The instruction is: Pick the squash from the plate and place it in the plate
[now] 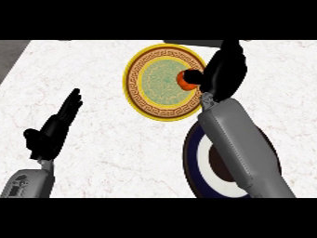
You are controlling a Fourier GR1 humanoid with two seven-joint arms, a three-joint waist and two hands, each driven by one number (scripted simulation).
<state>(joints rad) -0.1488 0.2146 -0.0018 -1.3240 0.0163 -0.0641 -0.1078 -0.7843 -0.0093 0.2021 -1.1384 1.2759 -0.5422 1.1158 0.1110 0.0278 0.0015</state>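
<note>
Nearest me, the dark blue plate (192, 160) sits at about 5 o'clock, largely hidden under my right forearm (240, 144). Right hand (224, 69) is at 1 o'clock over the yellow patterned plate (141, 100), fingers open and only the thumb still over the orange squash (185, 80) at that plate's right side. I cannot tell whether the squash is lifted or resting. Left hand (54, 128) is at 8 o'clock on the marble counter (113, 148), fingers straight, idle. Step in hand, I judge: the release. Next move calls for drawing the open hand back, leaving the squash on the yellow plate.
</note>
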